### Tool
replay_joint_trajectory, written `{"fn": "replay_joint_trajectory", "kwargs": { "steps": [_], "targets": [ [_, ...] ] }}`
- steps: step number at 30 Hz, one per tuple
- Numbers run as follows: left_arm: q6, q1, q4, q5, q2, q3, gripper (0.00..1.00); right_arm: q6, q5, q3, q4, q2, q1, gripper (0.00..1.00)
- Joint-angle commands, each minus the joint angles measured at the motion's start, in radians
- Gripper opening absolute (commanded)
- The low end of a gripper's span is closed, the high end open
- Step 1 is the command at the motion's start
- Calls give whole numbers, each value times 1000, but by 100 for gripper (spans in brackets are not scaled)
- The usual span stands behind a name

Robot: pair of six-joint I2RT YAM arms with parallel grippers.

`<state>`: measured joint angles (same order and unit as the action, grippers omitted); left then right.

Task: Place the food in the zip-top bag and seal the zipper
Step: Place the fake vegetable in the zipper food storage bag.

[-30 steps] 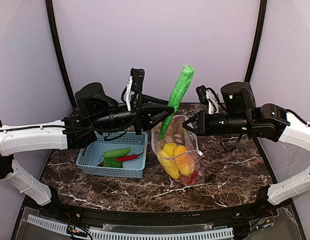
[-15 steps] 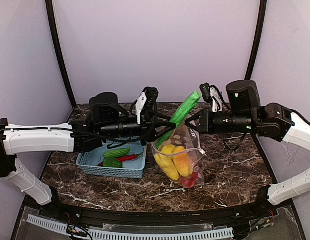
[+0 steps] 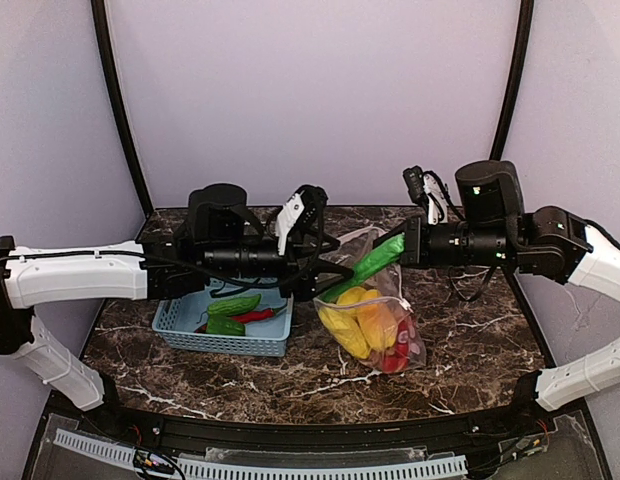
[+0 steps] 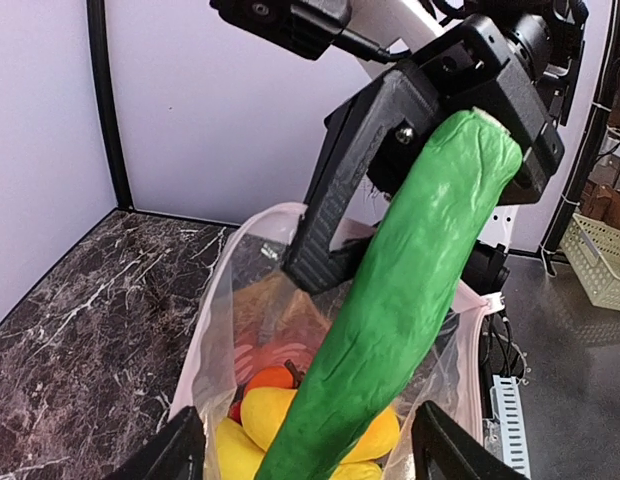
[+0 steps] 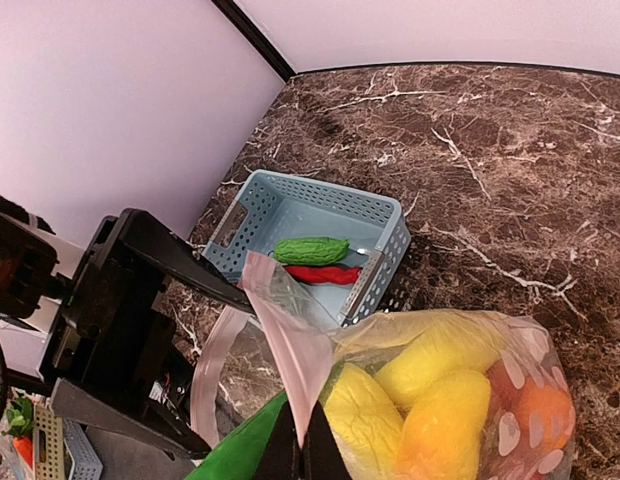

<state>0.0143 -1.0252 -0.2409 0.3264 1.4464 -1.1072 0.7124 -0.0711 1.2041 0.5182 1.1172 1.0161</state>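
The clear zip-top bag printed with pale round dots (image 3: pixel 378 322) sits about the middle of the dark marble desk (image 3: pixel 470 340), slightly toward its right edge, mouth raised toward the far edge. Yellow toy peppers and corn (image 3: pixel 352 325) fill it, with red strawberries (image 3: pixel 395 356) low at its near side. The right wrist view also shows an orange piece (image 5: pixel 540 410) inside.

A long smooth green toy cucumber (image 3: pixel 368 266) slants down into the open mouth, its lower end among the yellow pieces. The left claw (image 3: pixel 328 264) is open, clear of it. The right claw (image 3: pixel 403 248) is closed on the bag's mouth edge, holding it up.

Toward the left edge stands a light blue lattice plastic basket (image 3: pixel 180 322). It holds a bumpy green cucumber (image 3: pixel 233 305) and a red chili (image 3: pixel 256 315).
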Motion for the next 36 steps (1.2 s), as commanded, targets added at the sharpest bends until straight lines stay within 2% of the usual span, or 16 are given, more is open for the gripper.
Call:
{"fn": "replay_joint_trajectory", "kwargs": {
  "steps": [1, 6, 9, 11, 14, 23, 25, 27, 31, 36],
  "targets": [
    [-31, -6, 74, 88, 14, -102, 72, 2, -7, 25, -70, -12, -6, 0],
    [-22, -34, 161, 134, 36, -214, 75, 6, -7, 25, -71, -14, -6, 0],
    [33, -42, 223, 139, 70, -273, 74, 7, -2, 26, -73, -10, -5, 0],
    [51, -45, 261, 140, 90, -304, 72, 8, 0, 28, -73, -8, -6, 0],
    [76, -55, 299, 141, 114, -341, 63, 8, 1, 26, -72, -12, -6, 0],
    [141, -76, 349, 51, 167, -393, 58, 7, -1, 24, -72, -16, -5, 0],
    [144, -76, 337, 39, 170, -394, 51, 8, -4, 19, -72, -17, -6, 0],
    [138, -76, 317, 27, 168, -390, 37, 9, -5, 17, -71, -20, -5, 0],
    [121, -76, 255, 6, 149, -353, 19, 11, -10, 10, -71, -28, -7, 0],
    [109, -76, 155, -23, 99, -291, 11, 13, -16, 5, -71, -39, -7, 0]
  ]
}}
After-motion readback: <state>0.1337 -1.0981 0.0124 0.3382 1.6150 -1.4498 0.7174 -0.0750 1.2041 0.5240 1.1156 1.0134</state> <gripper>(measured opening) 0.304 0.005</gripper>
